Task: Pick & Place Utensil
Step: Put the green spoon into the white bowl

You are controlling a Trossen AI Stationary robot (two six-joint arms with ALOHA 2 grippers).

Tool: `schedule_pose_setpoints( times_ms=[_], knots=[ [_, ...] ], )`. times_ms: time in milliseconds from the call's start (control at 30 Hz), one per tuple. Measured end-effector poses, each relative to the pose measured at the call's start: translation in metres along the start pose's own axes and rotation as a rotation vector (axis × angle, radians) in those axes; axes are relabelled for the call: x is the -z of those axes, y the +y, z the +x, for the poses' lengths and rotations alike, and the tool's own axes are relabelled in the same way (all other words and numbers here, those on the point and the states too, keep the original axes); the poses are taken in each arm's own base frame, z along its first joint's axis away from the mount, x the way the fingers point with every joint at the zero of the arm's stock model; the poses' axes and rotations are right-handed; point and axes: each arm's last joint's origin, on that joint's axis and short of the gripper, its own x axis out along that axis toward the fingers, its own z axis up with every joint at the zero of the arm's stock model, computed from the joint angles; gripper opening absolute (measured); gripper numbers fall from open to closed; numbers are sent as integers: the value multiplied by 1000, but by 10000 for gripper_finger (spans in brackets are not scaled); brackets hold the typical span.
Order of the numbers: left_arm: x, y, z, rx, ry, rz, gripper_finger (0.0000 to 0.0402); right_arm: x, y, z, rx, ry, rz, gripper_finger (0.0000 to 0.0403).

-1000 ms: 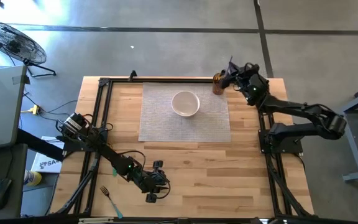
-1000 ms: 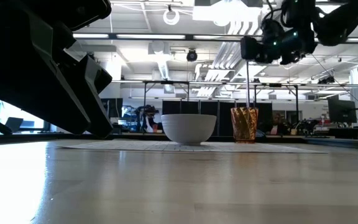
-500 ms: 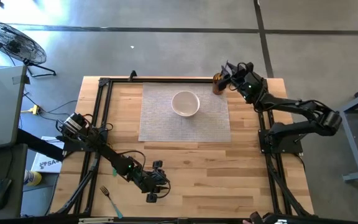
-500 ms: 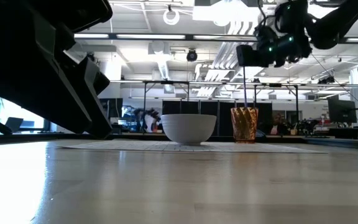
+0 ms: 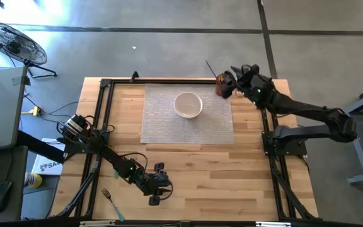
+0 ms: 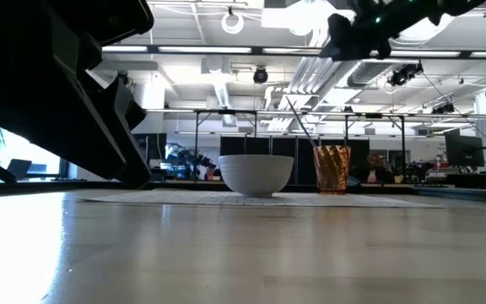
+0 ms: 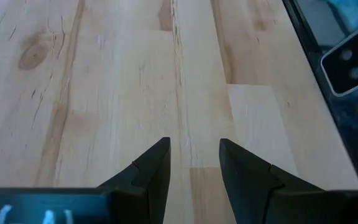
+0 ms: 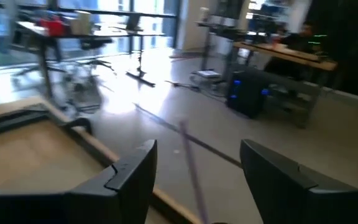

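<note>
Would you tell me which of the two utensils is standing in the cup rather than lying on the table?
The thin dark utensil leaning out of the amber cup, just below the right gripper. The fork lies flat near the table's front edge, by the left gripper.

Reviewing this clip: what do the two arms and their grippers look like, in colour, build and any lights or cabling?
Both arms are black, jointed links. The left gripper and right gripper each have two black, wedge-shaped fingers. Small green lights glow on both forearms. Thin cables trail by the left arm's base, which carries a pale round cap.
</note>
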Motion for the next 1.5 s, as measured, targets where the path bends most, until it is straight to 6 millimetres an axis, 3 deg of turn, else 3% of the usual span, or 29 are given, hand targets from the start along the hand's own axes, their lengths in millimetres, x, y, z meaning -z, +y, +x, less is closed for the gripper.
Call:
schedule_pose_setpoints(
  times_ms=[167,367,600,733,867,1067,1200,1500],
  knots=[
    [0,0,0,-1,-1,-85,136,5,30,-28,-206,27,12,225],
    [0,0,0,-7,-5,-105,136,27,77,-64,-549,72,41,225],
    [-23,-4,-15,-9,-32,-209,136,60,109,-109,-827,35,64,224],
    [-35,-6,-33,-1,33,-253,136,78,115,-126,-894,0,87,224],
    [-39,-7,-52,27,204,-385,136,93,115,-136,-918,-26,106,224],
    [-16,-12,-69,-25,494,-551,136,101,114,-138,-881,-31,128,224],
    [5,-17,-82,-184,632,-693,136,102,114,-138,-876,-25,132,224],
    [36,-29,-109,-542,419,-823,136,101,114,-137,-843,-30,144,224]
  ],
)
